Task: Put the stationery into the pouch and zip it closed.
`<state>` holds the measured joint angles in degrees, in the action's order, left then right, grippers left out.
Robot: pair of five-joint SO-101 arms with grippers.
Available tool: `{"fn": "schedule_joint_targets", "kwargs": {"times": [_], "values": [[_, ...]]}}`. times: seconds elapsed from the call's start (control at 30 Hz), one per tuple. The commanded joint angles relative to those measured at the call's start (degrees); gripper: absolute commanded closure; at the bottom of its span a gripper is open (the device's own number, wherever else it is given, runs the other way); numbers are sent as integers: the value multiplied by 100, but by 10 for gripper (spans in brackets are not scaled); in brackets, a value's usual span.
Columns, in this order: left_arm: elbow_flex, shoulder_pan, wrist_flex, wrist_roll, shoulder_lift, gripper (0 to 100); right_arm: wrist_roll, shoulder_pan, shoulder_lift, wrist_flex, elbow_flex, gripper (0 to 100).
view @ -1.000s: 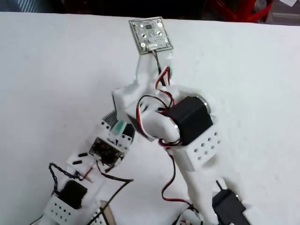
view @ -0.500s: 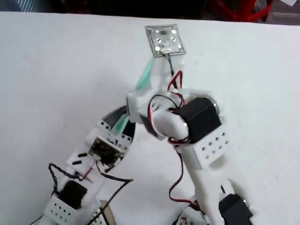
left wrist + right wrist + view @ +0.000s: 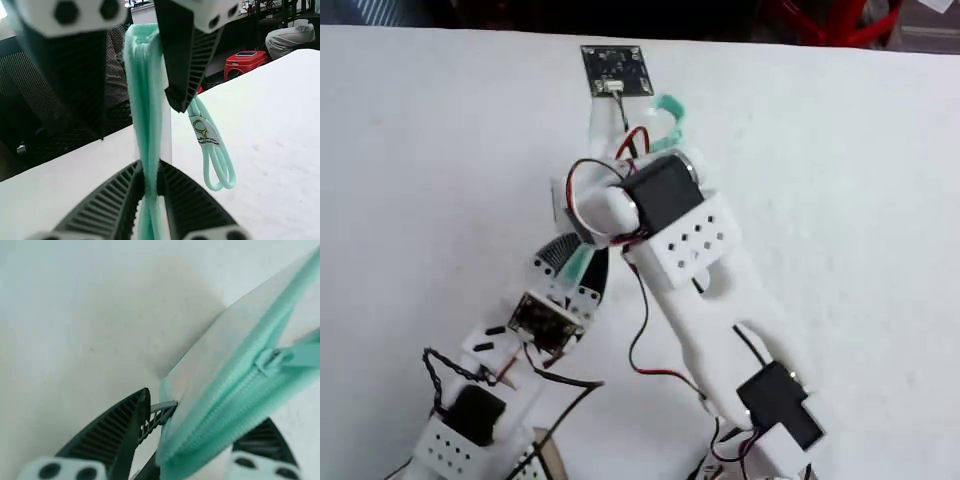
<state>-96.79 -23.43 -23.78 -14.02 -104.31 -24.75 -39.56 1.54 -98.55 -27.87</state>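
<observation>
Mint-green fabric is where both of your arms meet: the pouch (image 3: 147,100) stands edge-on between the two grippers, over the white counter (image 3: 840,150), a little toward 12 o'clock from the middle of the high view. Your left gripper (image 3: 150,182), on the arm coming in from 7 o'clock, is clenched on the pouch's thin edge, with both jaws pressed to the fabric. Your right gripper (image 3: 200,415), on the arm reaching in from 5 o'clock, is released. Its jaws stand spread astride the same end of the pouch, one against the fabric and the other with a gap beside it. The zipper slider (image 3: 272,360) sits on the teeth near that end, just beyond the right gripper. A wrist loop (image 3: 215,160) with a small tag (image 3: 202,132) hangs from the pouch. You cannot tell whether the pouch touches the counter.
</observation>
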Motion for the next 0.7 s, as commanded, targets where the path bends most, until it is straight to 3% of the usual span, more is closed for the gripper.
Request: {"fn": "schedule_joint_targets", "kwargs": {"times": [0.0, 0.07, 0.2, 0.33, 0.53, 0.67], "values": [[18, -48, 35, -35, -40, 976, 97, 92, 259, 4, -193, 914], [35, -48, 35, -35, -40, 972, 554, 207, 444, 4, -176, 989], [62, -22, 9, 26, -40, 887, 1213, 734, 743, 4, -176, 985], [316, 505, -158, 1108, -40, 766, 2066, 1429, 796, 4, -176, 981], [1705, 1367, -1793, 2057, -40, 723, 5407, 1930, 567, 4, -176, 981], [1837, 1437, -1978, 2127, -40, 723, 7015, 1965, 585, 13, -290, 981]]}}
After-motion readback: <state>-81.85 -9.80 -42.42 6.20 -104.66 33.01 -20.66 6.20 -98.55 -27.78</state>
